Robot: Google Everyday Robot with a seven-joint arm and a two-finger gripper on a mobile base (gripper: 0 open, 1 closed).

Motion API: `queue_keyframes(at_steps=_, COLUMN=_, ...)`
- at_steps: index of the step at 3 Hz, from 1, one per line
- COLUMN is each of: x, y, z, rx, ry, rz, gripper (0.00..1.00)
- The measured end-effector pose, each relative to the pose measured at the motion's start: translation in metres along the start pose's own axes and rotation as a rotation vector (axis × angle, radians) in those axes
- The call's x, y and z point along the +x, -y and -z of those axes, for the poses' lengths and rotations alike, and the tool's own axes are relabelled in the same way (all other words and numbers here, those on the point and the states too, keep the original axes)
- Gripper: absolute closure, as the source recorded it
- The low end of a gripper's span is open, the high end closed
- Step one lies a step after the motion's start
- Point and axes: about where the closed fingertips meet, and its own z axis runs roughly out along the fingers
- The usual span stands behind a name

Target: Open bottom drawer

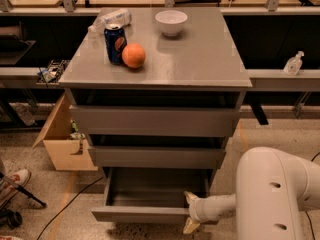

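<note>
Your cream two-finger gripper sits at 5 o'clock in the view, low on the grey three-drawer cabinet; one finger inside, one outside, open around the right end of the front panel of the plain matte grey bottom drawer; bulky white arm runs off to 4 o'clock. Bottom drawer is pulled out at 6 o'clock, shallow grey box inside showing; medium grey drawer front just above at 12, widest grey drawer front above that. On the cabinet top, toward 11 o'clock: blue soda can touching a round orange fruit; clear plastic bottle lying behind the can; white bowl at 12. Open cardboard box on the floor at 9 o'clock of the cabinet.
</note>
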Motion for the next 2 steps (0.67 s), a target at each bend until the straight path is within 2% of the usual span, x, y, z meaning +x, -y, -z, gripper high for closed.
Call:
queue_keyframes(at_steps=1, x=-0.0005, y=0.0009, z=-0.0036, rx=-0.006, ry=-0.013, rz=0.003, gripper=0.0)
queue_keyframes(at_steps=2, x=0.0058, y=-0.0056, z=-0.011, rx=-0.021, ry=-0.019, rz=-0.013, gripper=0.18)
